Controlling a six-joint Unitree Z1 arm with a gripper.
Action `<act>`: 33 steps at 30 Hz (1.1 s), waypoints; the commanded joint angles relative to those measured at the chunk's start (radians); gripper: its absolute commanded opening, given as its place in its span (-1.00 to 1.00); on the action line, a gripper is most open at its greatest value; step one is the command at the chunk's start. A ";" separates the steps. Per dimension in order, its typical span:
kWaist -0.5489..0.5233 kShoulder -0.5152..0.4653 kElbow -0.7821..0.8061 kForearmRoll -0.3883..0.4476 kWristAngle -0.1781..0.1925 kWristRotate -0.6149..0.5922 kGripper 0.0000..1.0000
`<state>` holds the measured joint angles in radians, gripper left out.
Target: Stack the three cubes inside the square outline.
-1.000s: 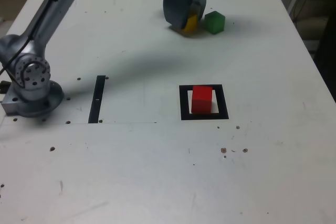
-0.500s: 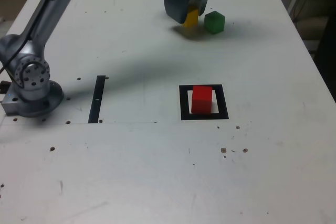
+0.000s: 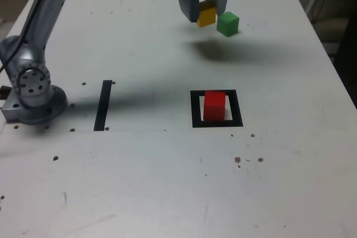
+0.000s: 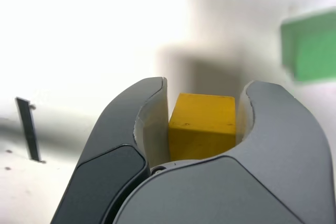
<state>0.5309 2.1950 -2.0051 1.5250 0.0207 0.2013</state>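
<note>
- The hand point(image 3: 206, 8) is pinching the yellow cube point(image 3: 206, 17), one jaw pressed against each side; the wrist view shows the cube point(image 4: 202, 125) seated between the two curved inner faces.
- In the exterior view the yellow cube hangs clear of the surface point(image 3: 139, 182), its shadow lying below it, at about 12 o'clock from the outline point(image 3: 195, 110).
- The green cube point(image 3: 227, 24) sits on the surface just beside the yellow one, at its 3 o'clock in the exterior view, apart from the jaws.
- The red cube point(image 3: 214, 106) stands inside the outline, on its pale centre.
- The thin black strip point(image 3: 103, 105) lies well apart at 9 o'clock from the outline and plays no part.
- Step in hand, as I judge it: carry the yellow cube over to the red one and set it on top.
- To do it well: keep the cube high enough to clear the red cube's top edge on the way in, and swing away from the green cube so it is not nudged.
- Square the yellow faces with the red ones before lowering, come straight down, and let go only once the cube rests flat; a tilted release could tip it off.
- No brand, label or writing can be read on anything in either view.
</note>
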 commanded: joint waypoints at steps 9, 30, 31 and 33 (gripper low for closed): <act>-0.139 -0.081 0.071 -0.001 -0.002 0.023 -0.36; -0.458 -0.170 0.204 -0.018 -0.003 -0.003 -0.36; -0.469 -0.172 0.213 -0.023 -0.003 -0.009 -0.36; -0.490 -0.177 0.231 -0.035 -0.002 -0.019 -0.36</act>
<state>0.0525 2.0308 -1.7833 1.4966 0.0167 0.1885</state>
